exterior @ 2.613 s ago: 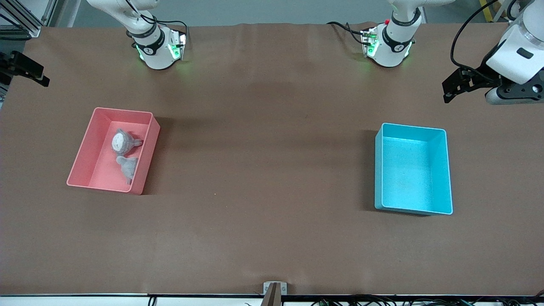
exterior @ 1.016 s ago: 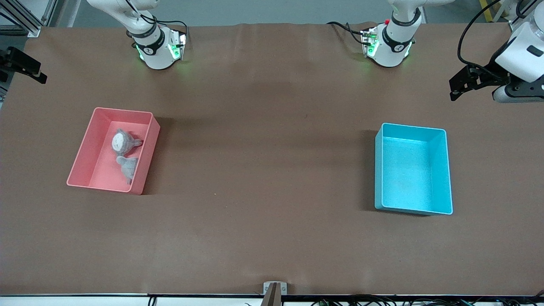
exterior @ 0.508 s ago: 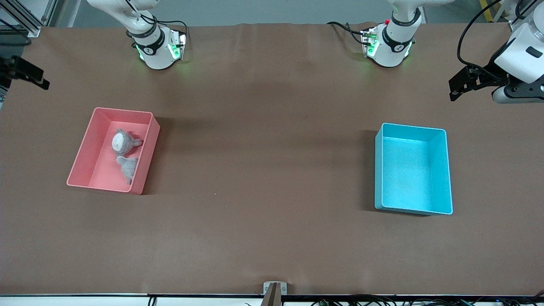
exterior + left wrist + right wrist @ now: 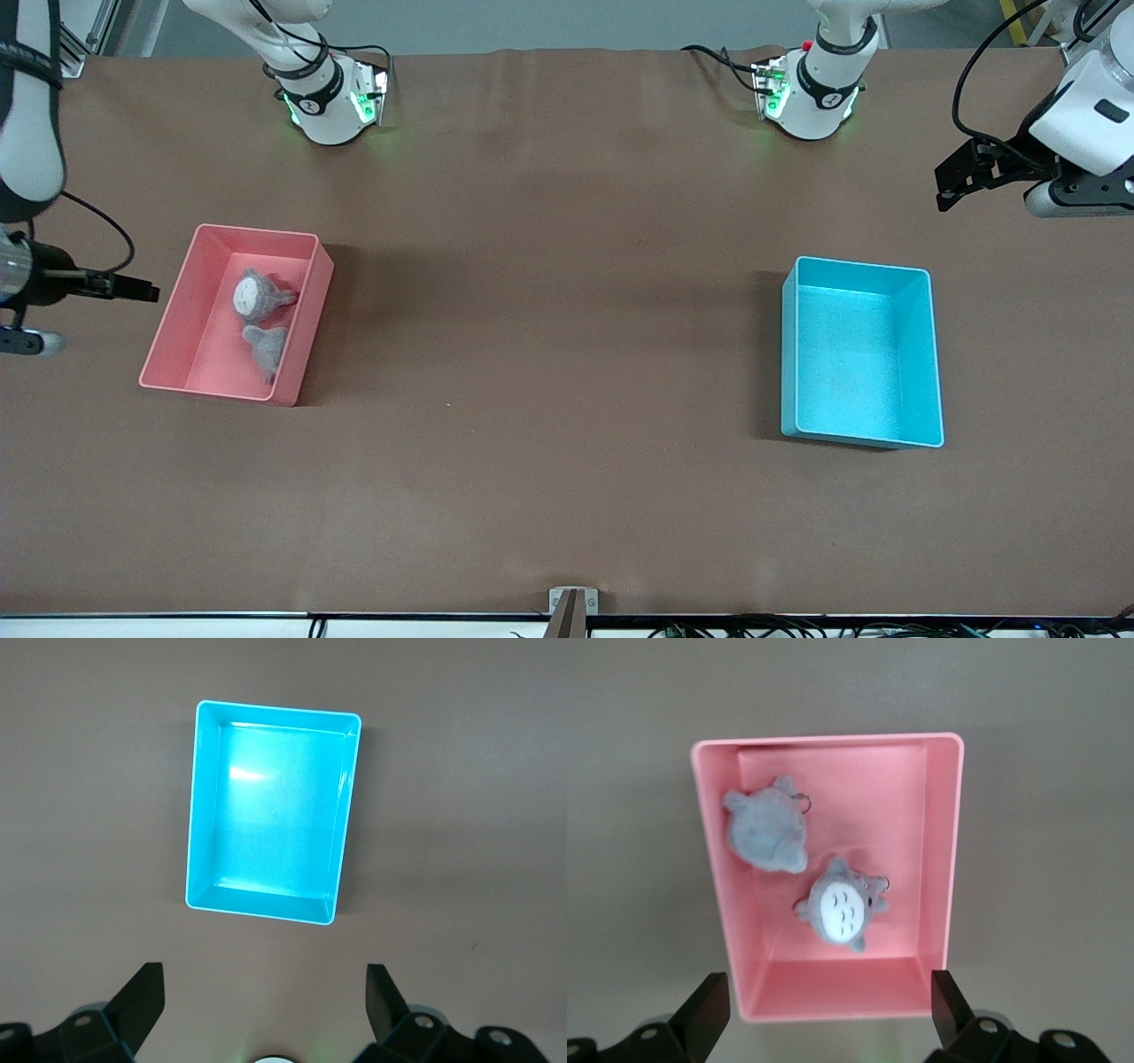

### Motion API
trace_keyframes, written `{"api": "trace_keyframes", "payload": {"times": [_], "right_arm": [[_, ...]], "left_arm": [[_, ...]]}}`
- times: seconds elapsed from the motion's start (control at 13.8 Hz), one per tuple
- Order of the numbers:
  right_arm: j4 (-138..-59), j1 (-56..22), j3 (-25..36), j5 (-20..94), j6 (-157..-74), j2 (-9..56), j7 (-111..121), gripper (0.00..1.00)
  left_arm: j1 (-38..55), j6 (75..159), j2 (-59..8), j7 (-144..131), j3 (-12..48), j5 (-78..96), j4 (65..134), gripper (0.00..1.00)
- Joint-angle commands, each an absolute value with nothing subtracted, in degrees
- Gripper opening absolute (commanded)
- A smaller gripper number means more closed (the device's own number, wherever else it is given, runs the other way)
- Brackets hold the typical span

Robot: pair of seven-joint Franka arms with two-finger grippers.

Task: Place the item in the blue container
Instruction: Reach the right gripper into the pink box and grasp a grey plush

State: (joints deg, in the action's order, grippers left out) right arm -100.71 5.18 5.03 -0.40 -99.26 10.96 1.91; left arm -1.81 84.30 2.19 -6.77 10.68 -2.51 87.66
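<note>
The blue container (image 4: pixel 855 354) stands empty toward the left arm's end of the table and fills the middle of the left wrist view as the blue container (image 4: pixel 266 815). Two grey plush toys lie in a pink bin (image 4: pixel 170 306) toward the right arm's end: one with a white belly (image 4: pixel 255 295) and one showing its grey back (image 4: pixel 266 347). The right wrist view shows them as the white-bellied toy (image 4: pixel 842 908) and the grey one (image 4: pixel 766 828). My right gripper (image 4: pixel 146 290) hangs open beside the pink bin. My left gripper (image 4: pixel 944 186) hangs open over bare table, apart from the blue container.
Both arm bases (image 4: pixel 328 106) (image 4: pixel 811 102) stand along the table's edge farthest from the front camera. A brown mat (image 4: pixel 549 354) covers the table between the two bins. A small bracket (image 4: pixel 571 607) sits at the table's edge nearest the front camera.
The right arm has swung in over its end of the table, bringing its gripper down beside the pink bin. The left arm has hardly moved. Bins and toys lie as before.
</note>
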Motion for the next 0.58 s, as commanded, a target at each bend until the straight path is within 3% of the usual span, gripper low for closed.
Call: {"api": "trace_keyframes", "payload": {"times": [0.0, 0.51], "right_arm": [[-120.3, 6.2, 4.5, 0.5, -113.9, 3.3, 2.5, 1.00], [-142.5, 6.8, 4.5, 1.1, -147.9, 5.3, 2.1, 1.00]], "left_arm": [[-2.2, 84.0, 2.6, -5.5, 11.0, -3.3, 87.8, 1.00], [-2.2, 83.6, 3.4, -5.3, 11.2, -2.9, 87.8, 1.00]]}}
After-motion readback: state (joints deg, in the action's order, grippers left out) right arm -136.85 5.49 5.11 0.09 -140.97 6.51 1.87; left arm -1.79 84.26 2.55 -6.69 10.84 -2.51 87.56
